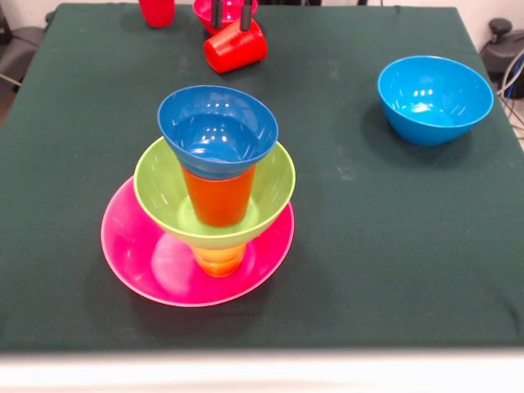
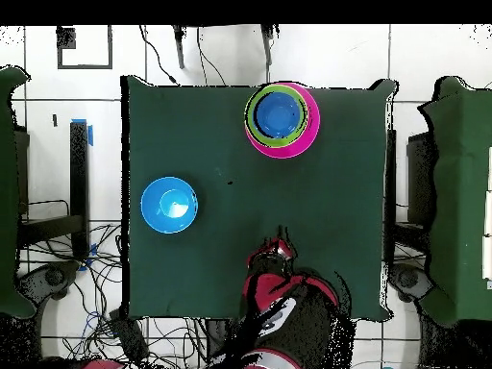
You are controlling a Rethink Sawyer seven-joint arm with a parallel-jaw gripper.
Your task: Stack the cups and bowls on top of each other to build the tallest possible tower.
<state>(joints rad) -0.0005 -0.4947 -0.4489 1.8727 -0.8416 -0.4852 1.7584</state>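
Red and black arm (image 2: 279, 307), white patch, two dark grey claw (image 1: 230, 14) fingers

Upright tower (image 1: 211, 196) of bowls and cups, pink-based

The front camera stood across the desk (image 1: 393, 246) from the robot, raised and tilted down, near enough that the green top filled almost the whole picture and its near edge ran along the bottom. The tower (image 1: 214, 192) sat close to this lens; only the hand (image 1: 230, 16) showed, at the top edge. The overhead camera looked straight down from much higher, taking in the whole desk (image 2: 221, 144), the floor and cables around it, with the arm (image 2: 279, 298) at the bottom. Both views shared the desk top, the tower (image 2: 280, 117) and the light blue bowl (image 1: 434, 98) (image 2: 169, 204), turned half round between them.
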